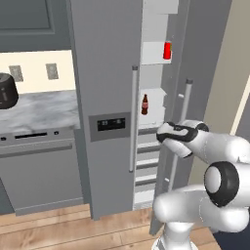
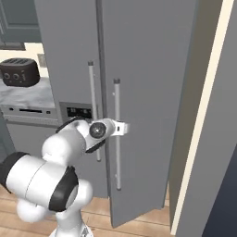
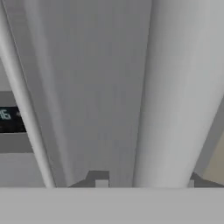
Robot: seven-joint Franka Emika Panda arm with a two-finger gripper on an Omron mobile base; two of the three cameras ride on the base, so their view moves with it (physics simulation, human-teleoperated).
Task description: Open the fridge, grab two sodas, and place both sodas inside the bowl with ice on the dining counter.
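Observation:
The fridge (image 1: 105, 73) is a tall grey two-door unit, and its right door (image 2: 148, 92) stands ajar. Through the gap, a red soda can (image 1: 167, 50) sits on an upper shelf. A brown soda bottle (image 1: 144, 104) stands on a shelf below it. My gripper (image 1: 175, 129) (image 2: 122, 127) (image 3: 146, 183) is open around the right door's long bar handle (image 2: 116, 152) at about mid-height. In the hand view the pale handle (image 3: 175, 96) runs up between the fingertips (image 3: 101, 181). The bowl with ice and the dining counter are out of view.
A black toaster (image 1: 6, 91) (image 2: 18, 72) stands on the marble worktop (image 1: 44, 110) left of the fridge, above a grey appliance front (image 1: 39, 166). A beige wall panel (image 2: 203, 115) is close on the right of the open door. The floor (image 1: 73, 229) is wood.

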